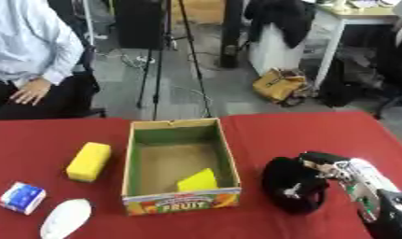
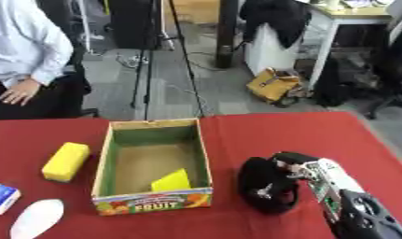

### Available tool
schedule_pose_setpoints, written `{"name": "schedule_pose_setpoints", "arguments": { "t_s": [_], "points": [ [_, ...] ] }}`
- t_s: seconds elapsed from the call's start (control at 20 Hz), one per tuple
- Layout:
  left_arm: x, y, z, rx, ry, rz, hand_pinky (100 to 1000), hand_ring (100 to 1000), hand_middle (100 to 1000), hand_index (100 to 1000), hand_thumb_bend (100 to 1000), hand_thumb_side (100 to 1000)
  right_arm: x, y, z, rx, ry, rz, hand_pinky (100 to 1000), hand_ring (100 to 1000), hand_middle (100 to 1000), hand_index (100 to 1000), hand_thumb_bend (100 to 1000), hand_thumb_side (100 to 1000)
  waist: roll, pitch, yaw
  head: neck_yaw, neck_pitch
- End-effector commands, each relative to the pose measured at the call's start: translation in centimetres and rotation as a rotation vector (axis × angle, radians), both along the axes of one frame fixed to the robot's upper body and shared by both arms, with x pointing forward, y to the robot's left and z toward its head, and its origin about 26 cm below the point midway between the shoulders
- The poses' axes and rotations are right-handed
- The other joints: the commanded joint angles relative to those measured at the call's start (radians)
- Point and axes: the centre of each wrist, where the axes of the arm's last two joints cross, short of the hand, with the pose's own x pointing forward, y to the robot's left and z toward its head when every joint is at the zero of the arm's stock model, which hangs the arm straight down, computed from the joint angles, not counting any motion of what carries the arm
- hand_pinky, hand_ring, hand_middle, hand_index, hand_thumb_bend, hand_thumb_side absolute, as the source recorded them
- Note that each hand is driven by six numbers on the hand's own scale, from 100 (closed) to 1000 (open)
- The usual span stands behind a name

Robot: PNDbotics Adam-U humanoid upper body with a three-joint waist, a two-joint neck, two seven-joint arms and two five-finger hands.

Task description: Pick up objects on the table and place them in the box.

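The right hand was a blurred silver-and-white metal shape beside the box; whether its fingers were straight or curled could not be told, and its arm ran off the lower right corner. The yellow piece in the box was partly hidden by the front wall, so its whole shape stayed unknown. The white object at the lower left was cut by the bottom edge and too soft to identify, perhaps a bag. The carton was cut by the left edge in the right eye view. The print on the box front read "FRUIT" in large letters.
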Motion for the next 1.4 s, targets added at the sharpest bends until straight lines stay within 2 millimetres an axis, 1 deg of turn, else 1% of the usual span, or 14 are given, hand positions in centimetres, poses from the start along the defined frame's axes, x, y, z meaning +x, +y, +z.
{"name": "schedule_pose_setpoints", "arguments": {
  "t_s": [0.05, 0.2, 0.45, 0.5, 0.55, 0.6, 0.85, 1.05, 1.1, 1.15, 1.2, 1.25, 1.3, 1.4],
  "points": [
    [-0.22, 0.00, 0.88, 0.017, -0.028, -0.003, 934, 892, 820, 792, 100, 853, -0.06, -1.25, 1.27, -0.014, -0.033, -0.017, 508, 643, 587, 753, 531, 482, 0.002, -0.017, 0.000, 0.000, -0.001],
    [-0.22, 0.00, 0.89, 0.018, -0.028, -0.003, 934, 892, 820, 792, 100, 852, -0.02, -1.35, 1.19, -0.005, -0.034, -0.010, 480, 649, 602, 761, 514, 411, 0.002, -0.016, -0.001, 0.000, 0.000],
    [-0.22, 0.01, 0.88, 0.017, -0.027, -0.002, 934, 892, 820, 792, 100, 854, 0.04, -1.47, 1.09, 0.009, -0.042, -0.010, 440, 639, 602, 759, 505, 385, 0.002, -0.016, 0.000, 0.000, -0.001],
    [-0.22, 0.01, 0.88, 0.017, -0.027, -0.002, 934, 892, 820, 792, 100, 855, 0.06, -1.48, 1.06, 0.013, -0.044, -0.011, 369, 617, 590, 745, 485, 344, 0.002, -0.015, 0.000, -0.001, 0.000],
    [-0.22, 0.01, 0.87, 0.016, -0.027, -0.003, 934, 892, 820, 792, 100, 855, 0.08, -1.48, 1.03, 0.017, -0.047, -0.013, 369, 617, 590, 745, 485, 344, 0.002, -0.015, 0.000, -0.001, 0.000],
    [-0.23, 0.02, 0.87, 0.016, -0.026, -0.003, 934, 892, 820, 792, 100, 855, 0.08, -1.49, 1.00, 0.023, -0.050, -0.015, 326, 606, 574, 727, 477, 320, 0.002, -0.015, 0.000, -0.001, 0.000],
    [-0.23, 0.04, 0.88, 0.015, -0.027, -0.001, 934, 892, 820, 791, 100, 855, 0.10, -1.56, 0.87, 0.043, -0.068, -0.021, 277, 586, 550, 698, 432, 299, 0.002, -0.015, -0.001, -0.002, 0.000],
    [-0.23, 0.06, 0.85, 0.015, -0.027, 0.000, 934, 892, 820, 791, 100, 856, 0.10, -1.59, 0.79, 0.055, -0.079, -0.026, 235, 568, 536, 666, 361, 283, 0.002, -0.014, -0.001, -0.004, 0.000],
    [-0.23, 0.06, 0.85, 0.015, -0.027, 0.000, 933, 892, 820, 791, 100, 857, 0.11, -1.58, 0.79, 0.059, -0.083, -0.028, 210, 555, 532, 650, 298, 280, 0.001, -0.015, 0.000, -0.004, 0.000],
    [-0.23, 0.05, 0.84, 0.015, -0.026, -0.001, 933, 892, 820, 791, 100, 857, 0.12, -1.56, 0.81, 0.063, -0.086, -0.029, 210, 555, 532, 650, 298, 280, 0.001, -0.015, 0.000, -0.004, 0.000],
    [-0.23, 0.05, 0.83, 0.015, -0.026, -0.001, 933, 892, 821, 791, 100, 857, 0.14, -1.53, 0.82, 0.068, -0.089, -0.030, 198, 549, 538, 631, 210, 291, 0.001, -0.015, 0.000, -0.004, 0.001],
    [-0.24, 0.05, 0.83, 0.015, -0.026, -0.001, 933, 892, 821, 791, 100, 857, 0.16, -1.50, 0.85, 0.073, -0.091, -0.031, 198, 549, 538, 631, 210, 291, 0.001, -0.015, 0.000, -0.004, 0.001],
    [-0.24, 0.05, 0.82, 0.015, -0.025, -0.001, 933, 892, 821, 791, 100, 856, 0.18, -1.48, 0.89, 0.078, -0.092, -0.032, 193, 545, 540, 622, 127, 296, 0.001, -0.015, 0.000, -0.004, 0.001],
    [-0.24, 0.06, 0.82, 0.016, -0.025, -0.001, 933, 892, 821, 791, 100, 856, 0.22, -1.40, 1.00, 0.084, -0.093, -0.033, 186, 538, 535, 614, 100, 300, 0.001, -0.016, 0.000, -0.004, 0.001]
  ]
}}
